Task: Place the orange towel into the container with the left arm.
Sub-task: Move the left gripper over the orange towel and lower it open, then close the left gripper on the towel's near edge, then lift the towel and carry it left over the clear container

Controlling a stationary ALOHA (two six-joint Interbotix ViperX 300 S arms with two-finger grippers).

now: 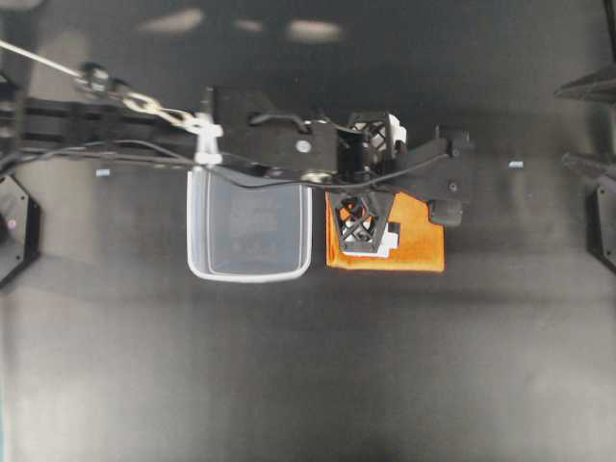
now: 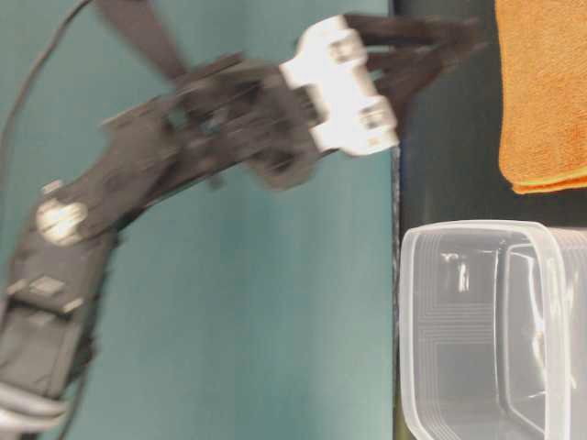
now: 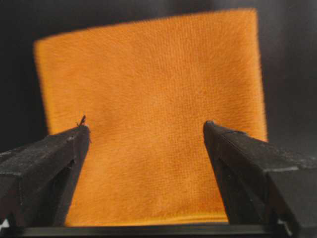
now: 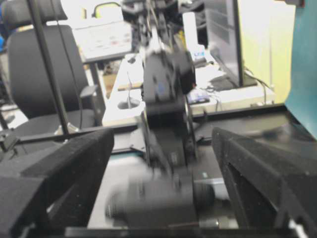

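While the black jointed left arm [image 1: 289, 144] reaches in from the left edge of the overhead frame and crosses above the upper rim of the clear rectangular plastic container [image 1: 249, 274], its lattice-fingered left gripper [image 1: 371, 183] sits over the square orange microfibre towel [image 1: 414, 245] at frame centre-right. The left wrist view shows both black fingers [image 3: 49, 163] spread well apart, framing the towel [image 3: 153, 114] between them with nothing clamped; the fingertips are above the cloth, not touching it. The towel lies flat on the dark table [image 1: 308, 385], just beside the right wall of the container and outside it. The table-level view shows the container [image 2: 495, 330] at lower right and the towel [image 2: 541, 92] at upper right, apart. The right gripper [image 4: 163, 163], seen in its own wrist view, has its fingers spread wide and holds nothing; it rests at the right edge of the overhead frame.
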